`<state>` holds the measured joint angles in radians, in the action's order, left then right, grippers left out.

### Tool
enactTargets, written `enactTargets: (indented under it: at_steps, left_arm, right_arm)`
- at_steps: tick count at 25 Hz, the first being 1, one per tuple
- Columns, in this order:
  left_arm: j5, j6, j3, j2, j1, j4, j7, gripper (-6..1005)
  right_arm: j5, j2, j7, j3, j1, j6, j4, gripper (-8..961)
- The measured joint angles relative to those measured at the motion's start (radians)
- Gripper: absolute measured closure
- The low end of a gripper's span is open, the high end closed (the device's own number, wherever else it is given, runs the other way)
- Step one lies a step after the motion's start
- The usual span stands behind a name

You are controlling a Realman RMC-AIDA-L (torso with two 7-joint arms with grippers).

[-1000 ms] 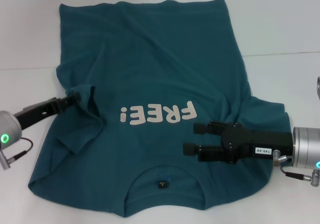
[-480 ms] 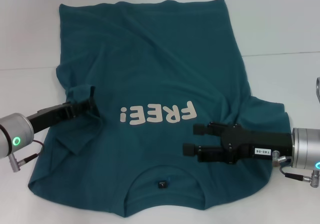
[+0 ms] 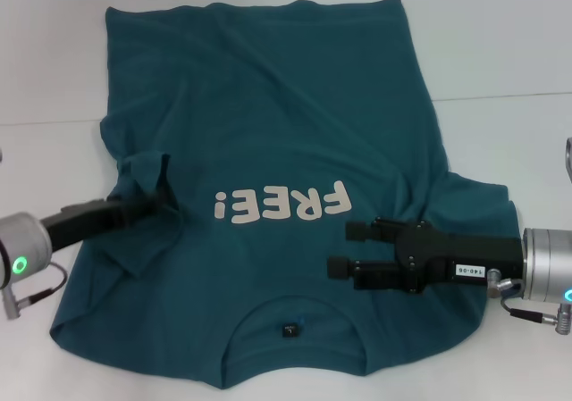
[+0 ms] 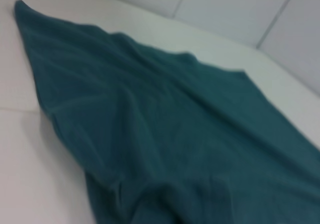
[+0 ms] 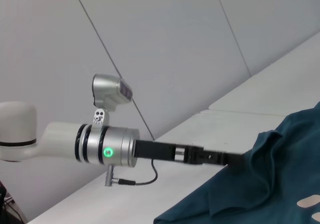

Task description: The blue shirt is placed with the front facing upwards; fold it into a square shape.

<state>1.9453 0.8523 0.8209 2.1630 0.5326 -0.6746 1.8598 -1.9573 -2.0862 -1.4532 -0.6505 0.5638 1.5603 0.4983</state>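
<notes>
Left gripper now lower, pinching blue shirt sleeve fold, right gripper unmoved over chest, jaws parted

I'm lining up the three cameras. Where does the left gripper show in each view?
Head view: left gripper at the shirt's bunched left sleeve, its tip in the cloth.
Left wrist view: not seen; only shirt and table.
Right wrist view: left gripper far off, its tip at a raised fold of shirt.
Shared landmark: the shirt.
</notes>
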Motion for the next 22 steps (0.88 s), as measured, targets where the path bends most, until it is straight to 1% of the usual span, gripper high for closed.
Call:
enactTargets:
  at_steps: [3, 8, 22]
  left_arm:
    - [0.052, 0.029, -0.002, 0.000, -0.017, -0.028, 0.000, 200]
    - [0.070, 0.057, -0.003, 0.001, -0.038, -0.061, -0.001, 201]
    - [0.114, 0.067, 0.002, 0.000, -0.040, -0.066, -0.007, 203]
  right_arm:
    - [0.000, 0.000, -0.002, 0.000, -0.001, -0.002, 0.001, 13]
    - [0.000, 0.000, -0.003, 0.000, 0.001, -0.004, 0.002, 13]
    - [0.006, 0.000, -0.003, 0.000, 0.001, -0.005, 0.003, 13]
